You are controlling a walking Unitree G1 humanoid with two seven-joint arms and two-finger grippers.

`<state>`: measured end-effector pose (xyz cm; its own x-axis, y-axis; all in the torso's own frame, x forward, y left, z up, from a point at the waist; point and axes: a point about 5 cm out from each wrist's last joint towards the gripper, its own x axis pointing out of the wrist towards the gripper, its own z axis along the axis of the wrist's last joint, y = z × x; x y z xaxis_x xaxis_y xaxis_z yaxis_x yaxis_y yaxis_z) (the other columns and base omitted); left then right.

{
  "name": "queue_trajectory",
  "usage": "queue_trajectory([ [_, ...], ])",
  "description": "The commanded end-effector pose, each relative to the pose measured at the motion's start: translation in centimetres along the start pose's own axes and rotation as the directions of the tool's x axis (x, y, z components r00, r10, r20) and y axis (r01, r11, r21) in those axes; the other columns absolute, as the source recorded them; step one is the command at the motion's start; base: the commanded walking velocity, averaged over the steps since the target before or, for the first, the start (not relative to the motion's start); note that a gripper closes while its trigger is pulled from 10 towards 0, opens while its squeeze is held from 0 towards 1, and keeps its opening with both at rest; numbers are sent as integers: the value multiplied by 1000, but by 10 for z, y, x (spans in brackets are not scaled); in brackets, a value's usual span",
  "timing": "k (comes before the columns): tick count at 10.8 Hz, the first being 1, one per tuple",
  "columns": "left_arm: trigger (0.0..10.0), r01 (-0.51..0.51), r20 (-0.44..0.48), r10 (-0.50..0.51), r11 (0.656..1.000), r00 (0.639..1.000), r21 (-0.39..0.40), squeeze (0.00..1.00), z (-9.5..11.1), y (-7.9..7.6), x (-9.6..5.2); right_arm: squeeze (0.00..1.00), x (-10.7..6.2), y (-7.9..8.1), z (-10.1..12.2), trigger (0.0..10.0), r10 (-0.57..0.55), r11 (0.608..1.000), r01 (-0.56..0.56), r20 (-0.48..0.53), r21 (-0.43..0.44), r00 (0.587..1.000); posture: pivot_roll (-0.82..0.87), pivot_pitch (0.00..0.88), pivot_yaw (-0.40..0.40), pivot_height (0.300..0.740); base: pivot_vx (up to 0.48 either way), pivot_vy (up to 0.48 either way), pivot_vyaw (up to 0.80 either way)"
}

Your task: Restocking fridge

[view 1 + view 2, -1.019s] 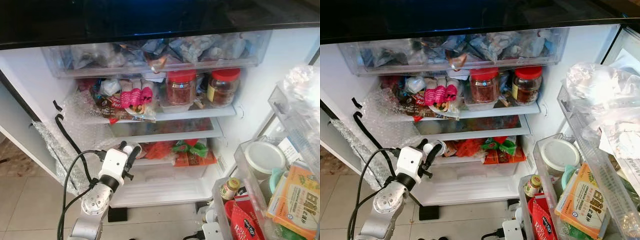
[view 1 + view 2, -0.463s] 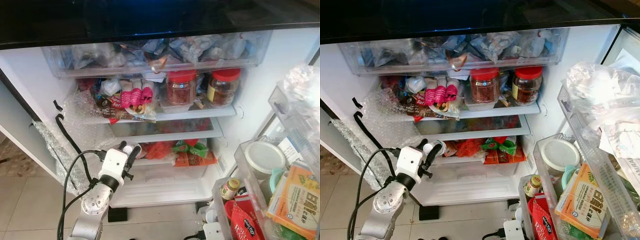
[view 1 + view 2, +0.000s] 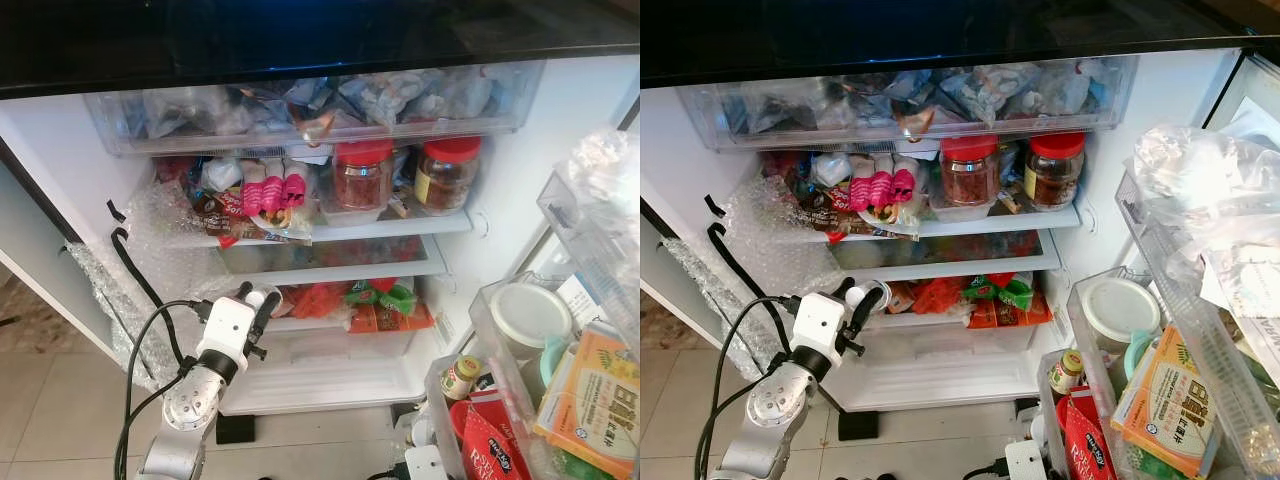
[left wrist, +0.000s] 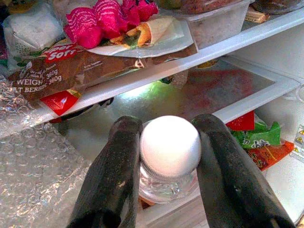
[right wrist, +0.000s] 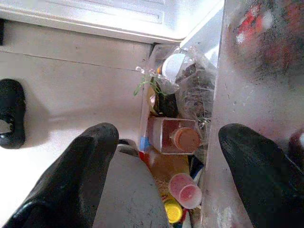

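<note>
My left gripper (image 3: pixel 256 299) reaches into the open fridge at the left end of its third shelf (image 3: pixel 330 272). It is shut on a small clear bottle with a white cap (image 4: pixel 170 147), the two black fingers (image 4: pixel 111 173) pressing either side of the cap. The bottle's base is at the front lip of that shelf, beside red and green food packets (image 3: pixel 385 300). My right gripper (image 5: pixel 164 166) hangs open, low beside the fridge door's bottom bin (image 5: pixel 173 137), with nothing between its fingers.
Above are a shelf with red-lidded jars (image 3: pixel 362 175), pink packets (image 3: pixel 270 192) and a clear drawer (image 3: pixel 300 110). Bubble wrap (image 3: pixel 165 240) and a black cable (image 3: pixel 130 265) line the left wall. The open door's bins (image 3: pixel 560 390) with tubs and cartons stand on the right.
</note>
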<state>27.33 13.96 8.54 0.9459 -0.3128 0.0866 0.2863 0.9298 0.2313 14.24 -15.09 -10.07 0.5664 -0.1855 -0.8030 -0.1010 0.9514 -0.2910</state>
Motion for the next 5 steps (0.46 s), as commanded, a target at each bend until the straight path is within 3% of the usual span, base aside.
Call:
queue_trajectory([
  [1,10000,0,-3,0,1000,1000,9,0,0,2,0,0,-1,-1,-6,10000,-21,1000,21,-24,-10,999,-129,82,32,740,0,0,0],
  [5,10000,1,-2,-1,1000,1000,11,0,0,2,1,0,-1,-1,-8,10000,-44,998,42,-50,-41,998,-127,83,33,740,0,0,0],
])
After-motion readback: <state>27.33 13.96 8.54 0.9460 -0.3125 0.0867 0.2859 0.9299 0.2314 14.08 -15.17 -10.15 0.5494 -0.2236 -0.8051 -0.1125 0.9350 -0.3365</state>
